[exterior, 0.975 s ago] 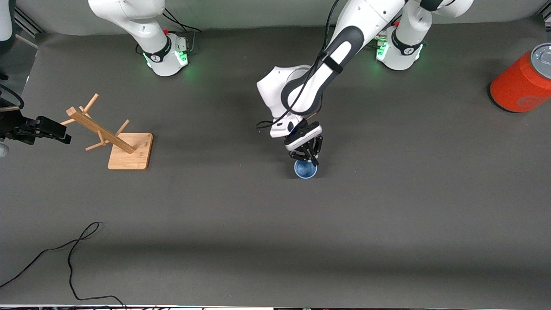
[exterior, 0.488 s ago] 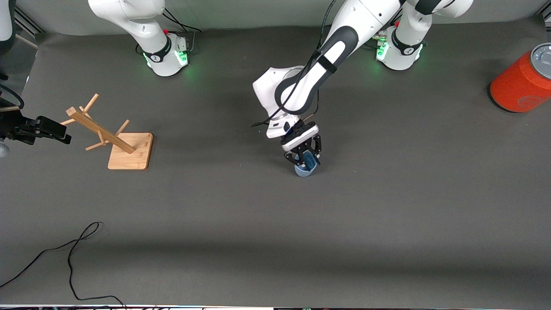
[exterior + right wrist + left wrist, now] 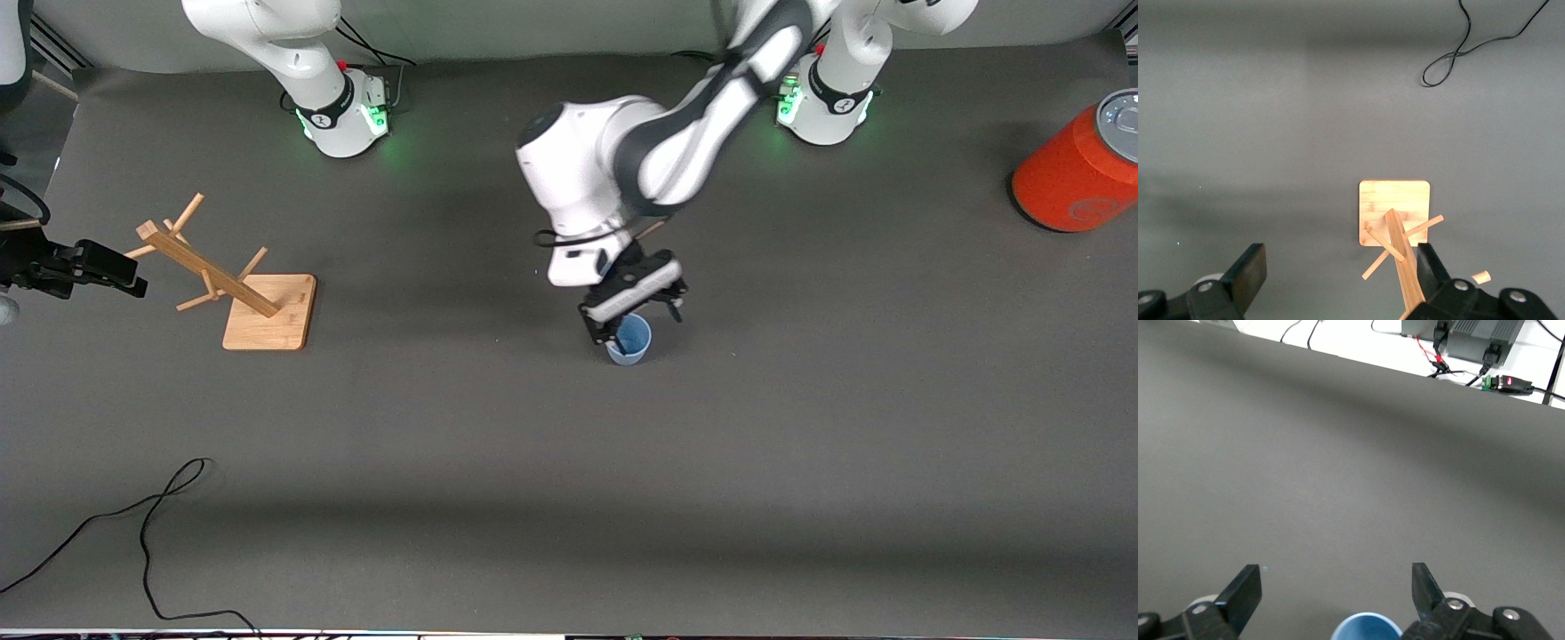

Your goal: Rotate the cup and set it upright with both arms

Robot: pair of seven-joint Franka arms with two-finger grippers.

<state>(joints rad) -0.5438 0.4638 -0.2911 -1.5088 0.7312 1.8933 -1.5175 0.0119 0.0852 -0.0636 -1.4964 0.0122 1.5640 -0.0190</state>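
Note:
The light-blue cup point(image 3: 629, 340) stands upright on the dark mat near the middle of the table, its open rim up. My left gripper point(image 3: 635, 313) hangs well above it, open, with one finger to each side and neither touching it. In the left wrist view only the cup's rim point(image 3: 1367, 627) shows, between and below the spread fingers point(image 3: 1245, 590) of the left gripper point(image 3: 1336, 585). My right gripper point(image 3: 1338, 270) waits open and empty, high over the mat beside the wooden rack point(image 3: 1395, 220), and shows at the front view's edge point(image 3: 98, 265).
A wooden peg rack point(image 3: 267, 311) on a square base stands toward the right arm's end. A large orange-red cylinder point(image 3: 1080, 169) with a grey top sits at the left arm's end. A black cable point(image 3: 151, 533) loops on the mat nearer the front camera.
The left gripper opened, let go of the cup, turned and lifted clear. The cup now stands free on the mat. The right arm has not moved.

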